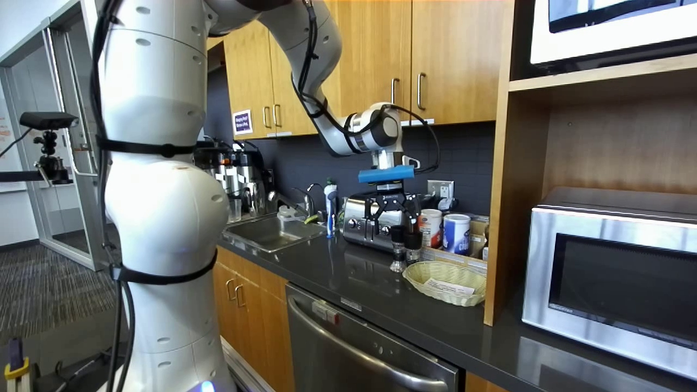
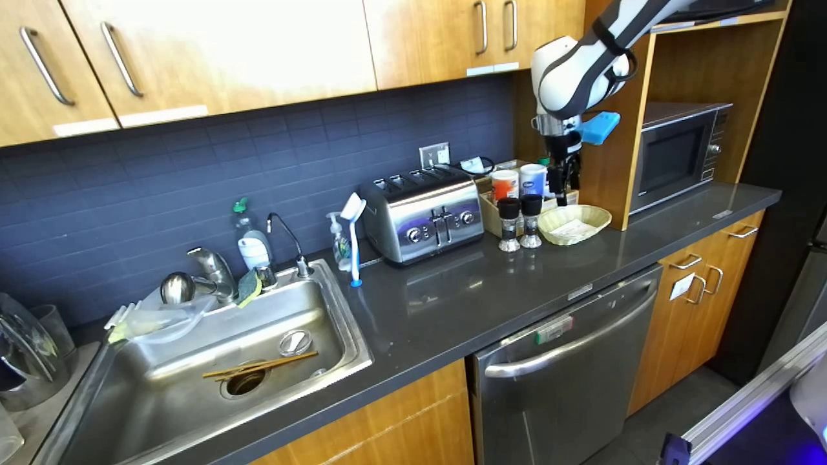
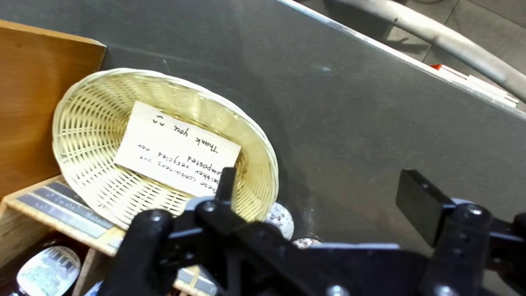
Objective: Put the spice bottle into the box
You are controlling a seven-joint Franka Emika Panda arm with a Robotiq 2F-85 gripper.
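A shallow, pale yellow, oval woven basket (image 1: 444, 295) is on the counter, also in an exterior view (image 2: 557, 239) and the wrist view (image 3: 88, 137). A handwritten paper lies inside it. Two spice bottles with black tops and clear lower parts, one (image 1: 398, 250) and another (image 1: 413, 251), stand upright beside the basket; they also show here (image 2: 509, 226) and here (image 2: 531, 225). In the wrist view only their lower ends (image 3: 281, 220) show past my gripper. My gripper (image 3: 322, 193) (image 1: 393, 218) (image 2: 563, 194) is open and empty, above the bottles and basket.
The box, a tan divided container (image 2: 490, 216) with cans (image 1: 456, 234), stands behind the bottles and basket. A silver toaster (image 2: 423, 213) is beside the bottles. A wooden cabinet panel (image 1: 498, 218) borders the basket, with a silver microwave (image 1: 610, 277) beyond it. Upper cabinets (image 1: 370, 60) hang above.
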